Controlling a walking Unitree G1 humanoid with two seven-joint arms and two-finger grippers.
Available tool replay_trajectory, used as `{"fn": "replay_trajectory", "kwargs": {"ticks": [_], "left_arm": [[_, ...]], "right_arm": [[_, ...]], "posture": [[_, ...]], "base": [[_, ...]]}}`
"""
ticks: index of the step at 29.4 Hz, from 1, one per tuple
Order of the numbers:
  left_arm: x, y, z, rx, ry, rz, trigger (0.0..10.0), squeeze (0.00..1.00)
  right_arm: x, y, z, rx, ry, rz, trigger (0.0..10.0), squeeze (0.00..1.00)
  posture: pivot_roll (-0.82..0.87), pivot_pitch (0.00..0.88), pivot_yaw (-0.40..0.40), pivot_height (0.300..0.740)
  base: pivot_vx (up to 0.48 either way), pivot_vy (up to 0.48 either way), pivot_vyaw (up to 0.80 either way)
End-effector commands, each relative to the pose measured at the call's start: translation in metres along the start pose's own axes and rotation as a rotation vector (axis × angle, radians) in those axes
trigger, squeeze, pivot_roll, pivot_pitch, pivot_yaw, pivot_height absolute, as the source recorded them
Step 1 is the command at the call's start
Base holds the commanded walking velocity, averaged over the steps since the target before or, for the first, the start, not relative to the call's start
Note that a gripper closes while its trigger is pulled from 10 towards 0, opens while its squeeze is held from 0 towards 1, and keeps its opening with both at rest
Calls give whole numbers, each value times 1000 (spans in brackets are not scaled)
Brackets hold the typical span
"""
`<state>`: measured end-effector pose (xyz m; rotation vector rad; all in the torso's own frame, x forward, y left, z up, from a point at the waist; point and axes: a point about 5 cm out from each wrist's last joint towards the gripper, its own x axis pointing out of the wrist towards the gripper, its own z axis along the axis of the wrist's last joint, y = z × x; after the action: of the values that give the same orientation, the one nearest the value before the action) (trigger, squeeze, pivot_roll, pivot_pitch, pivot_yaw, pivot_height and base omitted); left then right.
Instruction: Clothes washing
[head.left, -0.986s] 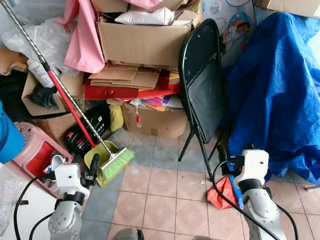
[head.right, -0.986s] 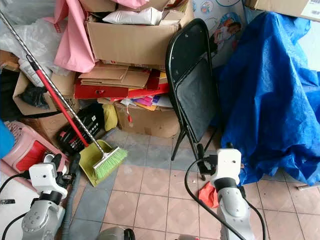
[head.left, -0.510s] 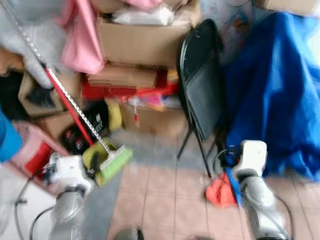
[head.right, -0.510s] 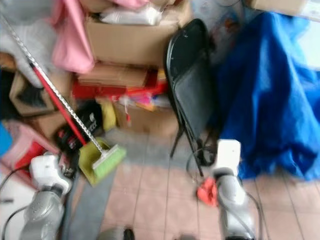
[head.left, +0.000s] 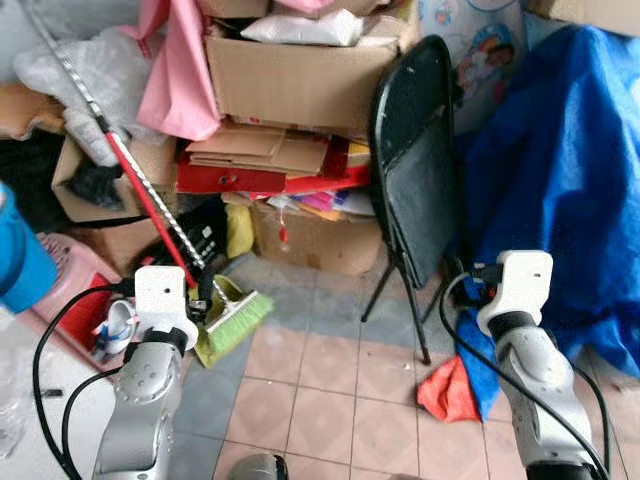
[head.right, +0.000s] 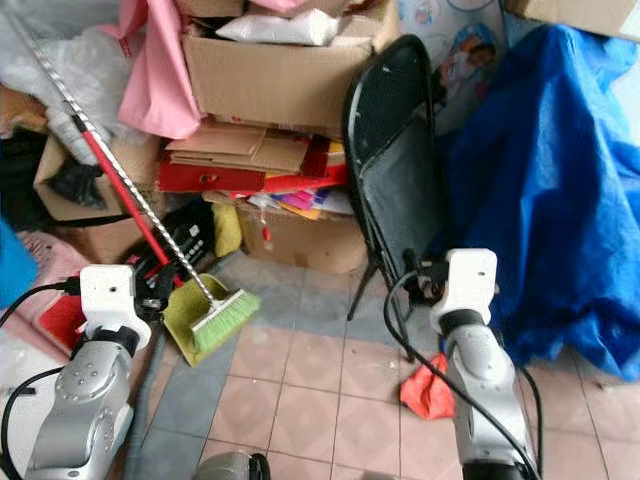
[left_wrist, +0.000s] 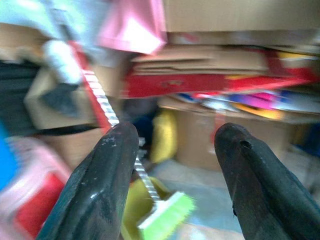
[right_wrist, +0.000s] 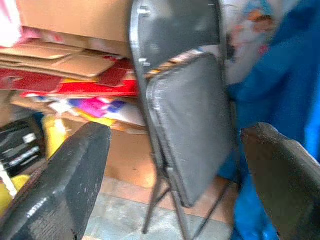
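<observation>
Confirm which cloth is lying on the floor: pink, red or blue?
The red cloth, crumpled on the tiles by the right arm. The pink cloth hangs off the cardboard boxes; the blue tarp drapes over something bulky.

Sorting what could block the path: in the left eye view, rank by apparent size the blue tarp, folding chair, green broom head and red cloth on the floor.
1. blue tarp
2. folding chair
3. and 4. green broom head and red cloth, too alike to rank.

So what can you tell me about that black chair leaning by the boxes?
The black folding chair is folded flat and stands tilted on thin metal legs on the tiled floor. It has a glossy curved metal frame and backrest, and a dark padded seat. Its top leans against the stacked cardboard boxes; the blue tarp hangs close on its other side.
</observation>
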<state>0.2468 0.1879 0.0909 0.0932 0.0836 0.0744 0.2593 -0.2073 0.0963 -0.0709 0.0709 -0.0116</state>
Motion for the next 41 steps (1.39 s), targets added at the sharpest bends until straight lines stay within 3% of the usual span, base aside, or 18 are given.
{"fn": "replay_trajectory", "kwargs": {"ticks": [1, 7, 12, 16, 21, 25, 31, 41], "left_arm": [[0, 7, 3, 5, -15, 33, 10000, 0], [5, 5, 1, 12, 65, 53, 10000, 0], [1, 1, -2, 12, 71, 35, 10000, 0], [-7, 7, -9, 40, 106, 27, 10000, 0], [-17, 25, -10, 43, 117, 107, 10000, 0], [-22, 26, -17, 42, 124, 145, 10000, 0], [-19, 12, -7, 18, 106, 84, 10000, 0], [-16, 2, -6, 2, 107, 20, 10000, 0]], "right_arm": [[1, 5, 4, 6, -12, 24, 10000, 0], [7, 13, 15, -6, -50, 59, 10000, 0], [10, 17, 20, -14, -65, 74, 10000, 0], [4, 16, 20, -1, -65, 60, 10000, 0], [-8, 13, 12, 4, -33, 49, 10000, 0], [-11, 14, 8, 4, -15, 55, 10000, 0], [-10, 16, 13, 16, -23, 78, 10000, 0], [-5, 24, 15, 15, -23, 95, 10000, 0]], "posture": [[-60, 7, 84, 740], [-49, 8, 95, 740], [-61, 10, 99, 740], [-62, 8, 102, 740], [-56, 17, 98, 740], [-65, 12, 85, 740], [-47, 19, 86, 740], [-32, 43, 67, 740]], "base": [[0, 0, 781], [0, 0, 781], [0, 0, 781], [0, 0, 781], [0, 0, 783], [0, 0, 784], [0, 0, 781], [0, 0, 781]]}}
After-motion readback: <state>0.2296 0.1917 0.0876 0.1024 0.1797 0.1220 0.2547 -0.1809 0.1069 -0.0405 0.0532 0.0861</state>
